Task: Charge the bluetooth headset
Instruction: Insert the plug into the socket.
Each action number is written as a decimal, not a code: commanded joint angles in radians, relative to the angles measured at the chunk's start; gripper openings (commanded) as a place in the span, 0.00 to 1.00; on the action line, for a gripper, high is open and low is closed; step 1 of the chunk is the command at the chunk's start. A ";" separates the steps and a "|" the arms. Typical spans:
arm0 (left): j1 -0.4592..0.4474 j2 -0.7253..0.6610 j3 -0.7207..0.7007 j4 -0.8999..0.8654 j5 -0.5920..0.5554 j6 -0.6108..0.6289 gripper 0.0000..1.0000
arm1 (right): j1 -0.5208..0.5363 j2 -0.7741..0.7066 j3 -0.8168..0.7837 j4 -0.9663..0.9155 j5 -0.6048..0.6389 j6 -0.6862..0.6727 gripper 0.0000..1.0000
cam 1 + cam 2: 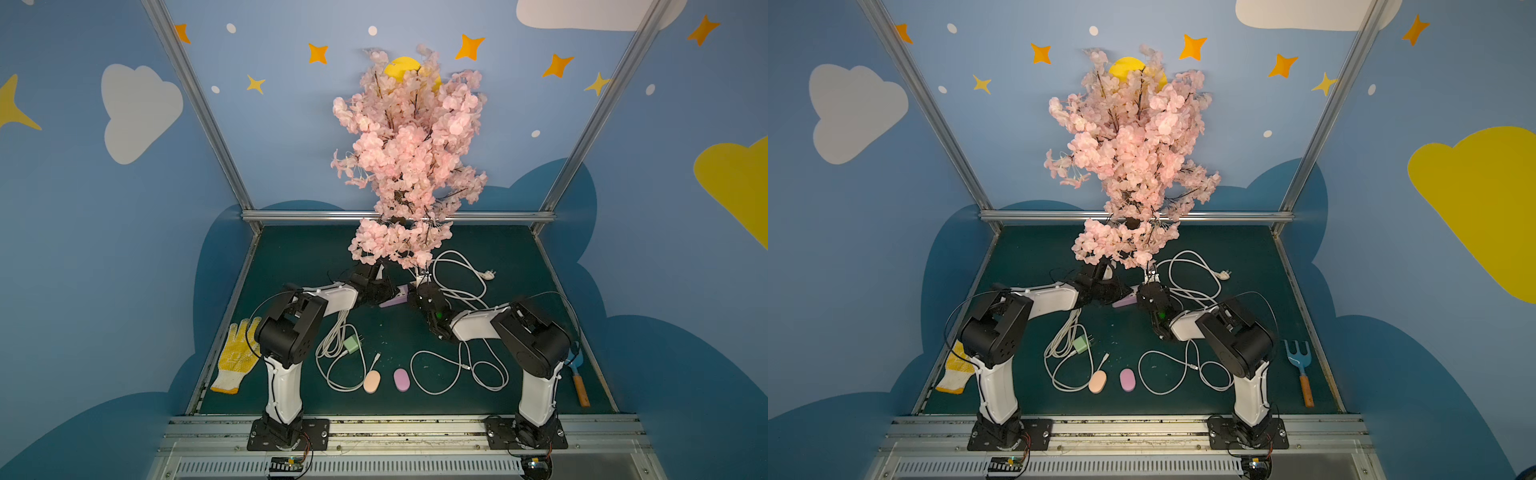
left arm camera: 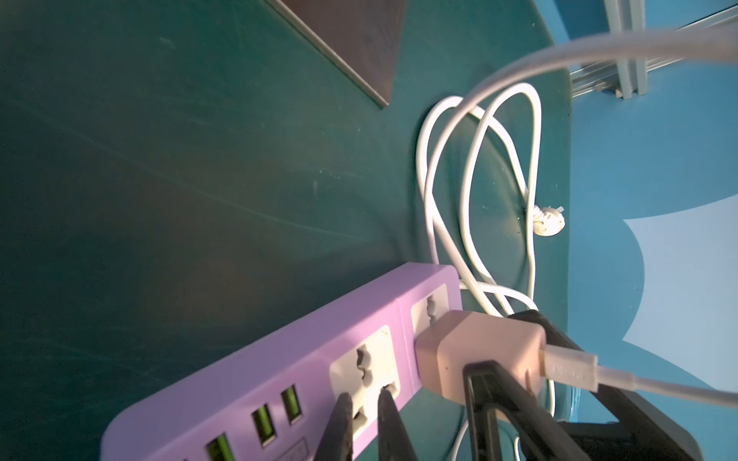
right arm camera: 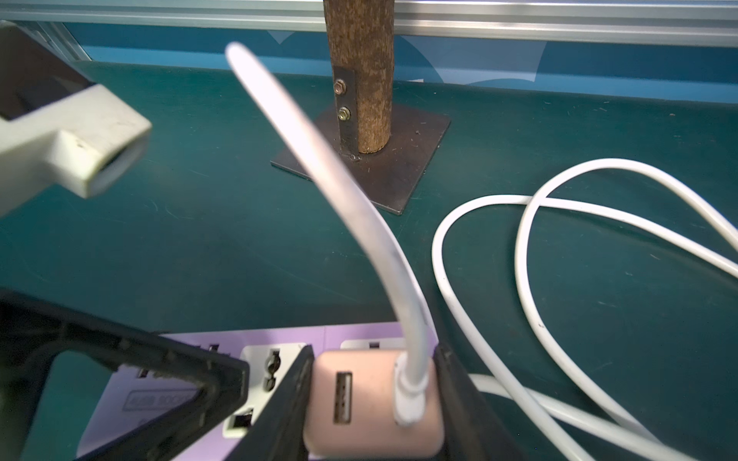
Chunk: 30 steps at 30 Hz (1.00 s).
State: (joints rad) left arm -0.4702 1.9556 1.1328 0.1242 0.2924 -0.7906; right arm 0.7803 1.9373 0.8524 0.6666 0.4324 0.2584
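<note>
A purple power strip [image 1: 392, 300] [image 2: 279, 359] lies under the blossom tree. A pink charger adapter [image 2: 479, 339] [image 3: 371, 399] sits in its end socket, with a white cable [image 3: 339, 179] plugged into the adapter. My right gripper [image 3: 373, 353] [image 1: 419, 291] is shut on the adapter's sides. My left gripper [image 2: 365, 397] [image 1: 384, 291] is shut, holding nothing, its tips resting on the strip's middle socket. Two oval headset cases, one peach [image 1: 371, 382] and one lilac [image 1: 402, 380], lie near the table's front, away from both grippers.
The tree trunk [image 3: 367, 80] stands on a metal base plate [image 3: 391, 167] just behind the strip. The strip's own cord [image 1: 457, 274] coils at the right. A green adapter [image 1: 351, 345] with cable, a yellow glove [image 1: 235, 357] and a blue rake [image 1: 577, 374] lie nearer the front.
</note>
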 commanded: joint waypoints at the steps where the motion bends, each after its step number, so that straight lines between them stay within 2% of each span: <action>1: 0.003 0.005 -0.024 -0.009 0.009 0.004 0.16 | 0.034 0.133 -0.109 -0.482 -0.250 0.063 0.33; 12: 0.003 0.020 -0.025 -0.008 0.015 0.003 0.16 | 0.019 0.051 -0.077 -0.535 -0.267 0.045 0.66; 18: 0.004 0.033 -0.015 -0.005 0.020 0.004 0.16 | 0.004 -0.077 -0.095 -0.584 -0.305 0.040 0.66; 30: 0.007 0.010 0.001 -0.014 0.027 0.020 0.16 | -0.026 -0.566 -0.321 -0.709 -0.373 0.155 0.66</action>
State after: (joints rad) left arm -0.4698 1.9587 1.1248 0.1436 0.3187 -0.7895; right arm 0.7597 1.4582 0.5606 0.0654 0.0982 0.3641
